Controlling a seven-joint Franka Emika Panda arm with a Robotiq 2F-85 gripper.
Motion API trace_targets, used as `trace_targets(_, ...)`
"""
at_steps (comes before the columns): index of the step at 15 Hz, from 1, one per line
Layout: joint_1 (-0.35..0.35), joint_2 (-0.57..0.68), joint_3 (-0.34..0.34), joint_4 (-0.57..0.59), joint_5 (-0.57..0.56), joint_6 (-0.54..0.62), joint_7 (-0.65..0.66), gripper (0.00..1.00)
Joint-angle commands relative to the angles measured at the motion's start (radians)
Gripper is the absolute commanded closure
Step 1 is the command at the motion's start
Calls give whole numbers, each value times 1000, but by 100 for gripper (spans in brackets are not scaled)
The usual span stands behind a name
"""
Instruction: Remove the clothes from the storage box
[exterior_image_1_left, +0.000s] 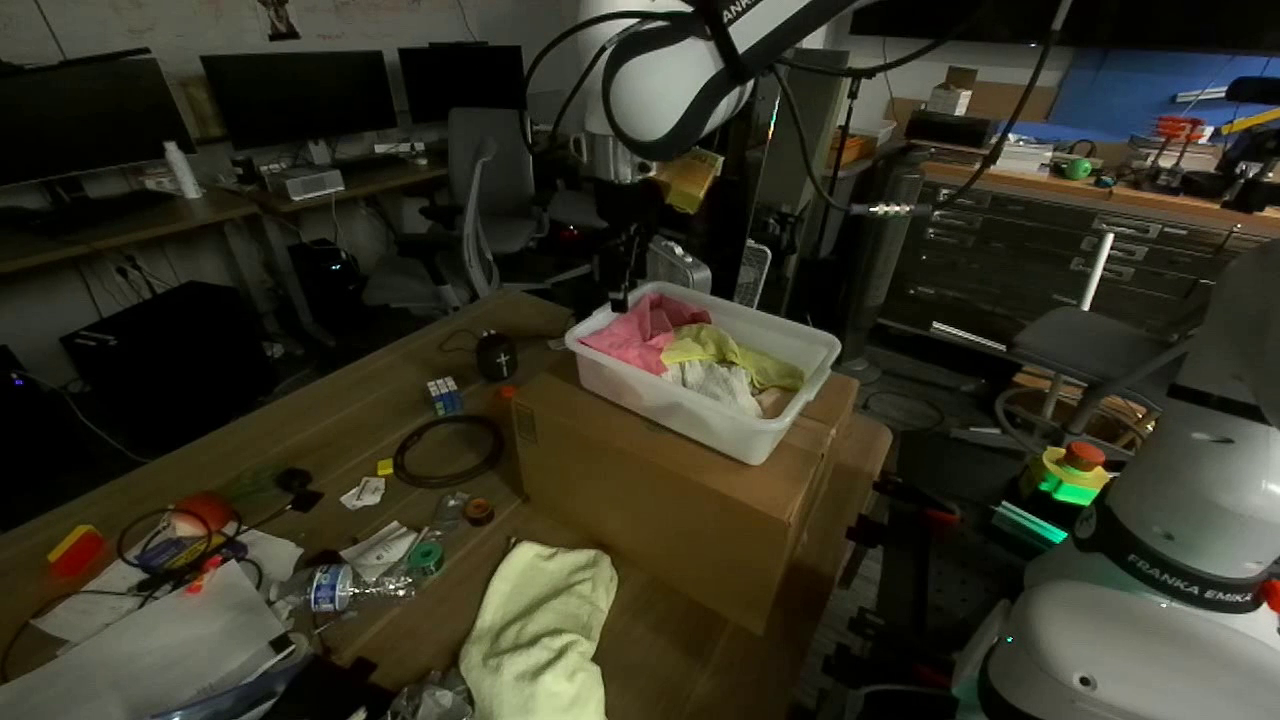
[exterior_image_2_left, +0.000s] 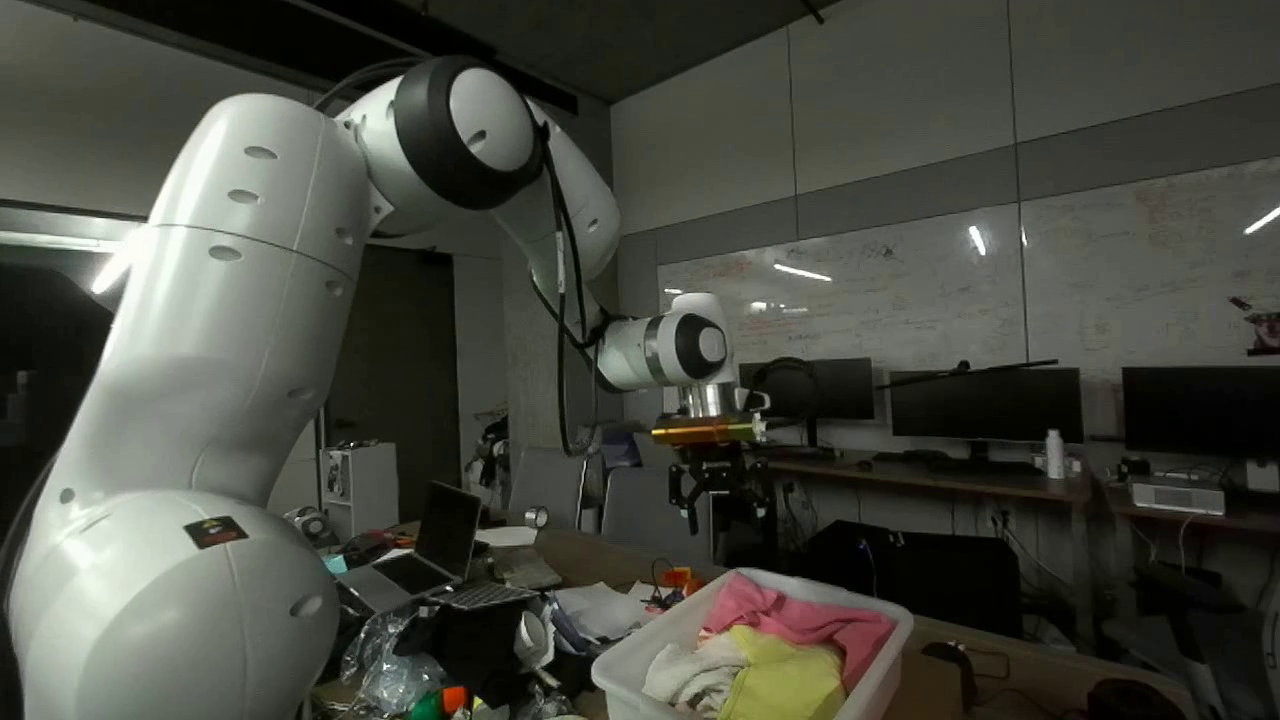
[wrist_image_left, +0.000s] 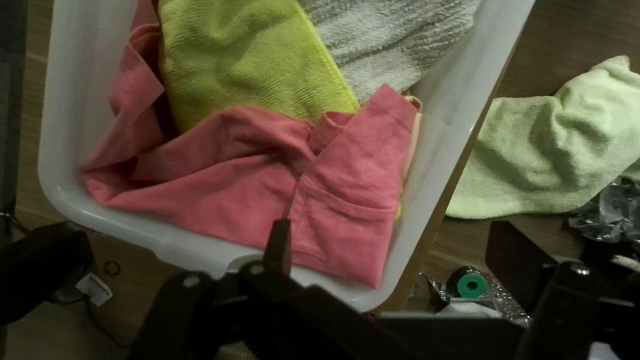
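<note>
The white storage box (exterior_image_1_left: 690, 410) rests on a brown cardboard box and holds the clothes. Inside it, a pink garment (wrist_image_left: 235, 195) is bunched at one end, beside a yellow-green cloth (wrist_image_left: 250, 65) and a whitish fluffy cloth (wrist_image_left: 400, 40). A pale green cloth (exterior_image_1_left: 545, 620) lies outside, on the table. My gripper (wrist_image_left: 390, 227) is open with its fingers wide apart and nothing held. It hangs above the pink end of the box; in an exterior view a gap shows between the gripper (exterior_image_2_left: 726, 512) and the clothes.
The cardboard box (exterior_image_1_left: 650, 500) raises the tub above the table (exterior_image_1_left: 690, 650). Around it lie a cable coil (exterior_image_1_left: 447, 482), a puzzle cube (exterior_image_1_left: 444, 396), a dark round object (exterior_image_1_left: 496, 356), a plastic bottle (exterior_image_1_left: 335, 588) and papers (exterior_image_1_left: 170, 645). A laptop (exterior_image_2_left: 420, 560) stands among clutter.
</note>
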Motion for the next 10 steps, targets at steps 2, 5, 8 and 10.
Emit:
trace_targets(2, -31, 68, -12, 19, 20, 71, -43, 0)
trace_targets(5, -45, 110, -22, 31, 25, 83, -13, 0)
trace_targets(8, -56, 141, -29, 42, 26, 93, -12, 0)
trace_targets(10, -62, 157, -29, 50, 30, 93, -12, 0)
